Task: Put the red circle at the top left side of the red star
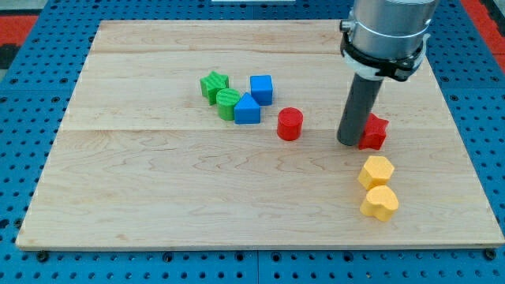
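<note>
The red circle (pixel 289 124) stands on the wooden board near the middle. The red star (pixel 374 132) lies to its right, partly hidden behind my rod. My tip (pixel 348 143) rests on the board right against the star's left side, between the star and the circle. The circle is well apart from the tip, about a block's width and more to the view's left.
A green star (pixel 213 84), a green circle (pixel 229 102), a blue cube (pixel 261 89) and a blue triangle (pixel 247 110) cluster left of the red circle. A yellow hexagon (pixel 376 171) and a yellow heart (pixel 380 203) lie below the red star.
</note>
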